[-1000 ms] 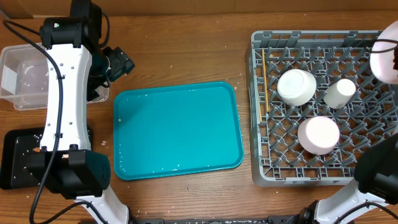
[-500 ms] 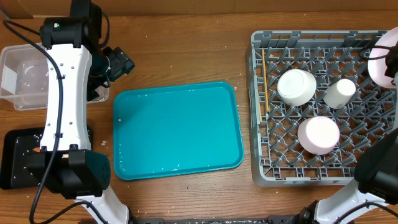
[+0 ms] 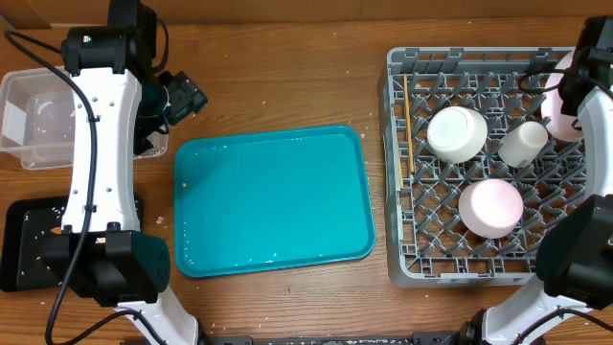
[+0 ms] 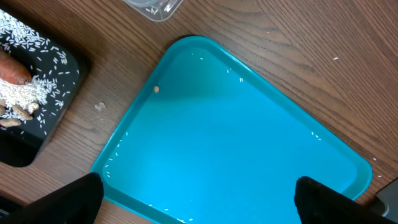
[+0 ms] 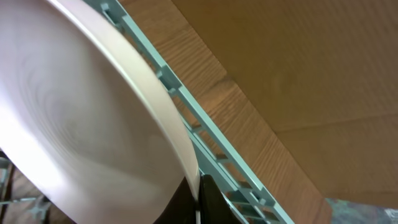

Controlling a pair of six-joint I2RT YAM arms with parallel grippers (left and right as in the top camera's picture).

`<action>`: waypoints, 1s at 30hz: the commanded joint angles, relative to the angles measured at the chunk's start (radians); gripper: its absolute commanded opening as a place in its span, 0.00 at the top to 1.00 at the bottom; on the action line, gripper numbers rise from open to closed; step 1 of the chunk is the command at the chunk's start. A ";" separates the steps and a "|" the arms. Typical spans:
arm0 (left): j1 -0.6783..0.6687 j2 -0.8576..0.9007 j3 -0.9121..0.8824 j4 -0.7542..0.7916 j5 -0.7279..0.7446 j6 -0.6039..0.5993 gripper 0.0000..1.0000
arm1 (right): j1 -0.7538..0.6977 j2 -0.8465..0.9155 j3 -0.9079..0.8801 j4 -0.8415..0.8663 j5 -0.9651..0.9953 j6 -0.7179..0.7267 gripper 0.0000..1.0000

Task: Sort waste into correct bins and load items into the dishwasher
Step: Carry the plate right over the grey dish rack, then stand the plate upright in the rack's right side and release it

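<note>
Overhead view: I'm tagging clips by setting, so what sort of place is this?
Probably a lab tabletop staged as a dish-clearing station: a square grey plastic dish rack holding white round dishes, a teal rectangular serving tray on a wooden table, and the right gripper gripping a white round plate.

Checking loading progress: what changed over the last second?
The plate, held by the right arm, moved left, further in over the rack's right edge. Left arm, tray, bowl, cup and chopsticks stayed put.
</note>
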 commanded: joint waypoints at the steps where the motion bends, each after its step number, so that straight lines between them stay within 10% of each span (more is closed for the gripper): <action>1: -0.003 -0.021 0.005 0.001 0.007 -0.006 0.00 | 0.018 -0.016 -0.002 -0.017 -0.004 0.033 0.96; 5: -0.003 -0.021 0.005 0.003 0.007 -0.006 0.00 | 0.047 -0.032 -0.001 -0.042 -0.004 0.089 0.82; 7: -0.003 -0.021 0.005 0.007 0.007 -0.006 0.00 | 0.065 -0.049 0.005 -0.052 -0.006 0.104 0.00; 30: -0.003 -0.021 0.005 0.028 0.007 -0.006 0.00 | 0.139 -0.540 0.011 -0.388 -0.676 0.211 0.00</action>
